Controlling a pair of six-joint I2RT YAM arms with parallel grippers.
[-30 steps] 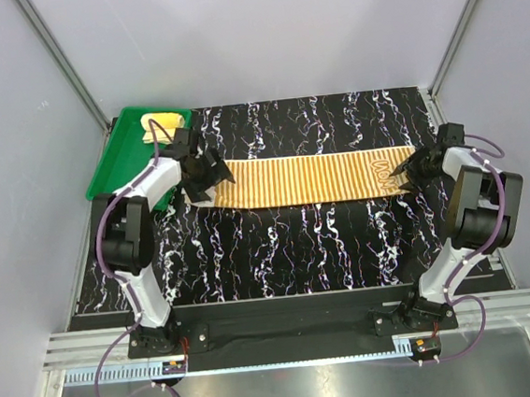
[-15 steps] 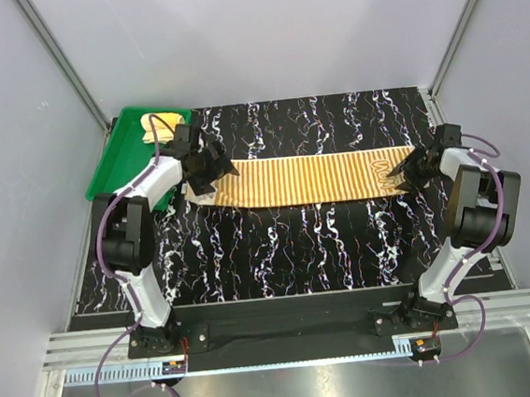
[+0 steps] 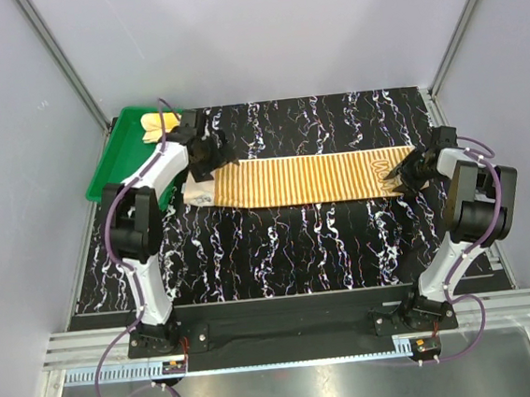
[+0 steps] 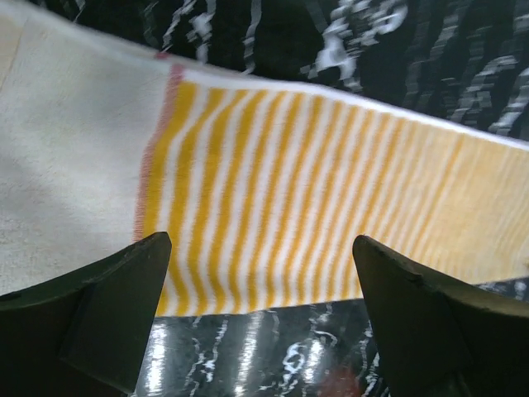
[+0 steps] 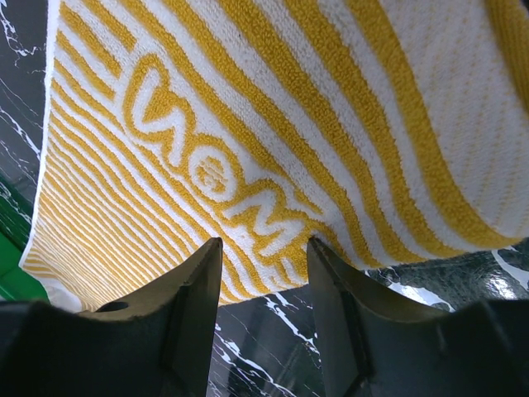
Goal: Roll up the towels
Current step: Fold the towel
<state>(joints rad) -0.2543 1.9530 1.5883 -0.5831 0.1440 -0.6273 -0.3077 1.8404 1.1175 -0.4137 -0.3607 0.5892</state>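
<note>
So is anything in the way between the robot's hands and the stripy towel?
No, nothing that shows. The left gripper hangs open right over the stripy towel's left end, and the right gripper sits half open at its right end. Only towel and table show in front of them.

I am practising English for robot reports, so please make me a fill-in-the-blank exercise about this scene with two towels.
1. The striped towel lies ___ on the table, not rolled.
2. The yellow towel lies in a tray whose colour is ___.
3. The left gripper, above the striped towel's left end, has its jaws ___.
Missing words: flat; green; open.
</note>
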